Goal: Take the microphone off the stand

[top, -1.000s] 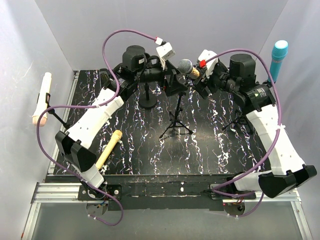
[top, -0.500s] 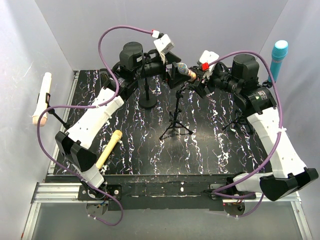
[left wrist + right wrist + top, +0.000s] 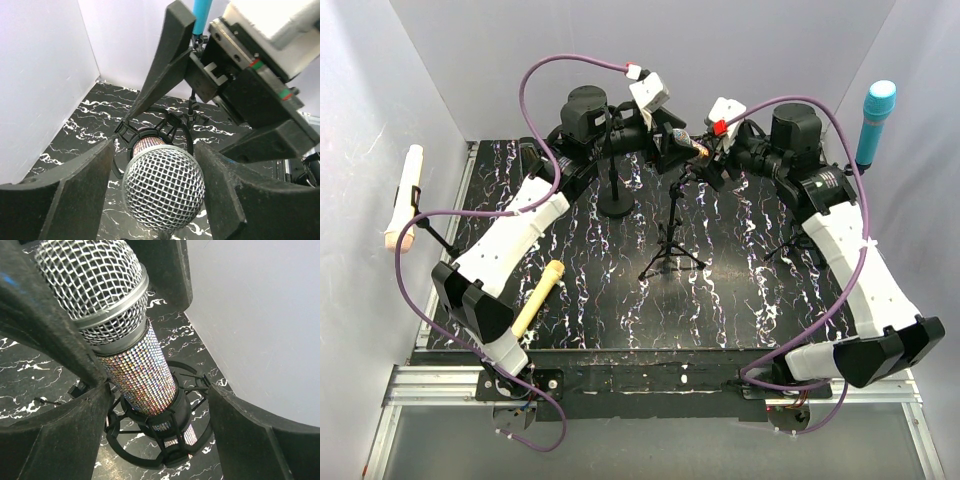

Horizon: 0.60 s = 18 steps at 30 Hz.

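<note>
The microphone (image 3: 686, 141) has a silver mesh head (image 3: 164, 187) and a rhinestone body (image 3: 142, 375). It sits in a black shock mount (image 3: 165, 440) on top of a tripod stand (image 3: 672, 240), tilted toward the left arm. My left gripper (image 3: 154, 148) is open, with a finger on each side of the mesh head and a thin gap on the left. It also shows in the top view (image 3: 665, 148). My right gripper (image 3: 157, 390) is open, its tips beside the shock mount's ring. It also shows in the top view (image 3: 708, 158).
A round-base stand (image 3: 616, 200) is just left of the tripod. A cream microphone (image 3: 538, 297) lies on the mat at front left. A white microphone (image 3: 404, 195) is on a stand at the far left and a teal one (image 3: 874, 120) at the far right.
Both grippers have closed in around the microphone from each side. The microphone has tilted over toward the left gripper, and its head is now largely covered from above.
</note>
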Each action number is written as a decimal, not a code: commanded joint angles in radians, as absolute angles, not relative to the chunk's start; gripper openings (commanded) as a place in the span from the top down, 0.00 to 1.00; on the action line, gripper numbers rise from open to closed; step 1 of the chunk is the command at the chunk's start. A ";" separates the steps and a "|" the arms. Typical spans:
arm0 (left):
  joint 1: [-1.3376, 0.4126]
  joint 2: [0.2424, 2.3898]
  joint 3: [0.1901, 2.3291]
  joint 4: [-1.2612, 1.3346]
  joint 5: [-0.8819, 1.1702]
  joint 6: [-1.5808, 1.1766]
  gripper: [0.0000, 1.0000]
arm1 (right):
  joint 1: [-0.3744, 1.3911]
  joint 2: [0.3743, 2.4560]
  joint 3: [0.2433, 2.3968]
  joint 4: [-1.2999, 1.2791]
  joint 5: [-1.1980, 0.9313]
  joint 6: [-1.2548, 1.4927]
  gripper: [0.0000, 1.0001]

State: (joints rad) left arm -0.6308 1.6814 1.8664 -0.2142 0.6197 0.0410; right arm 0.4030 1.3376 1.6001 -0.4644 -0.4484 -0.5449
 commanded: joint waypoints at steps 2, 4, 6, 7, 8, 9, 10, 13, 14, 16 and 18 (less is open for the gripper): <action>-0.634 1.703 1.922 -0.261 0.667 0.066 0.51 | 0.402 1.347 1.591 -0.380 -0.459 -0.525 0.15; -0.635 1.700 1.936 -0.262 0.667 0.064 0.67 | 0.402 1.347 1.577 -0.374 -0.443 -0.532 0.16; -0.635 1.698 1.957 -0.270 0.670 0.061 0.71 | 0.402 1.342 1.549 -0.365 -0.431 -0.543 0.16; -0.634 1.697 1.970 -0.275 0.673 0.054 0.76 | 0.400 1.336 1.534 -0.356 -0.425 -0.549 0.16; -0.635 1.691 1.983 -0.276 0.673 0.049 0.83 | 0.400 1.332 1.516 -0.350 -0.419 -0.557 0.16; -0.634 1.687 1.997 -0.278 0.673 0.043 0.90 | 0.400 1.324 1.499 -0.347 -0.417 -0.569 0.17; -0.634 1.683 2.009 -0.279 0.672 0.040 0.98 | 0.400 1.318 1.480 -0.342 -0.414 -0.578 0.17; -0.632 1.674 2.061 -0.314 0.669 0.043 1.00 | 0.400 1.312 1.444 -0.341 -0.397 -0.600 0.18; -0.634 1.671 2.083 -0.327 0.672 0.048 1.00 | 0.400 1.312 1.433 -0.341 -0.390 -0.603 0.18; -0.634 1.663 2.112 -0.348 0.678 0.051 1.00 | 0.400 1.313 1.421 -0.339 -0.379 -0.620 0.19; -0.634 1.657 2.144 -0.382 0.693 0.066 1.00 | 0.400 1.316 1.407 -0.339 -0.368 -0.632 0.19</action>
State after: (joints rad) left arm -0.6319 1.7161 2.0491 -0.3538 0.6563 0.0502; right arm 0.4053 1.3098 1.4528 -0.2996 -0.4206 -0.6121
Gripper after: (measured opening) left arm 0.511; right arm 0.815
